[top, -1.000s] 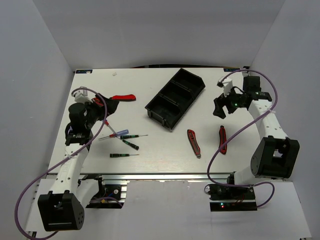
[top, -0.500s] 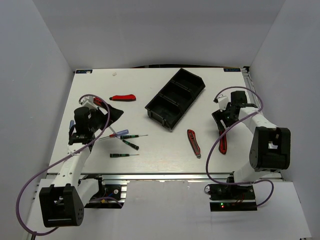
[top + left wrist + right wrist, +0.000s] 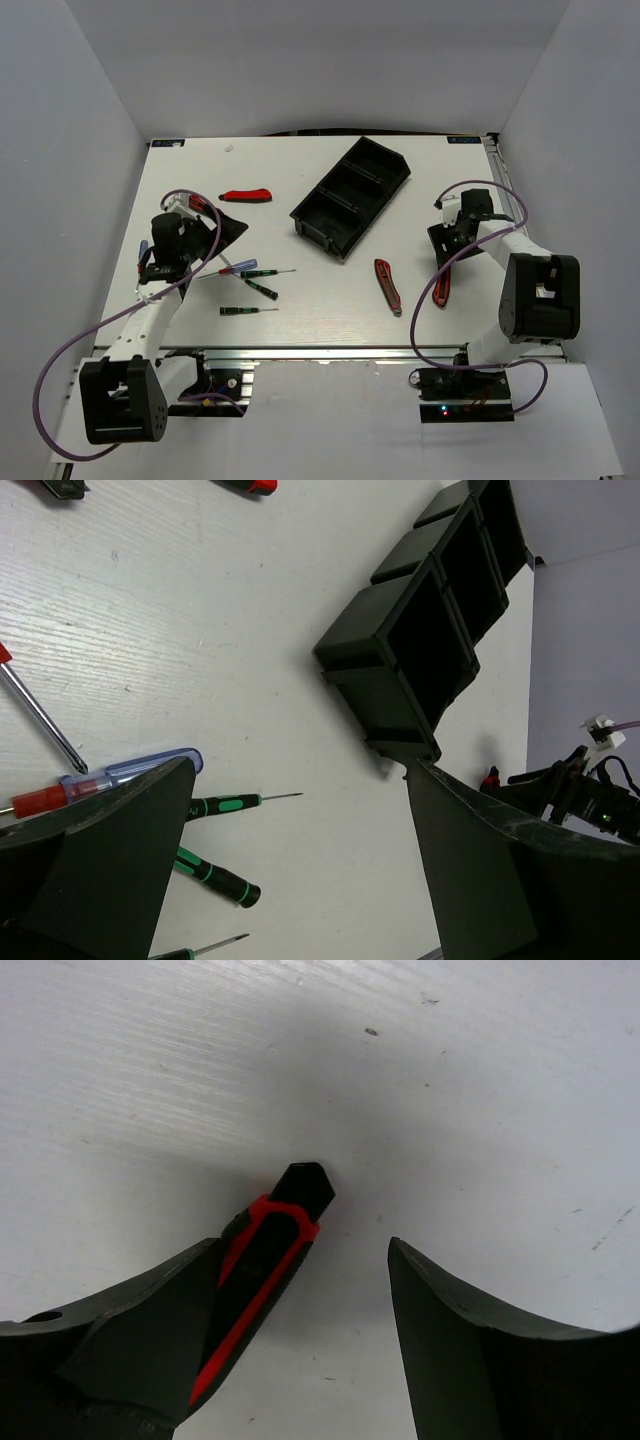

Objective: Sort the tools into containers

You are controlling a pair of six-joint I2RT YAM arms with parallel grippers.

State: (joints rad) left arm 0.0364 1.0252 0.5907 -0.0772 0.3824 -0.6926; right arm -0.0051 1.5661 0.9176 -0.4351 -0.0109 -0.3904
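At the right wrist you see the tip and much of the body of the utility knife (image 3: 268,1252), the rest hidden behind the right fingers (image 3: 125,1360), and the left fingers (image 3: 110,870) cover part of the blue-red screwdriver (image 3: 122,775).

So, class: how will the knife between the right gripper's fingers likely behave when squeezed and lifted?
Probably stiff: the knife looks like a solid black-and-red body. Likely light, being slim. It lies flat, off-centre in the right gripper, so it may slide or swivel before both fingers pinch it.

Tray (image 3: 362,685) is matt black plastic — tabletop (image 3: 200,630) white, matt (faintly grained).
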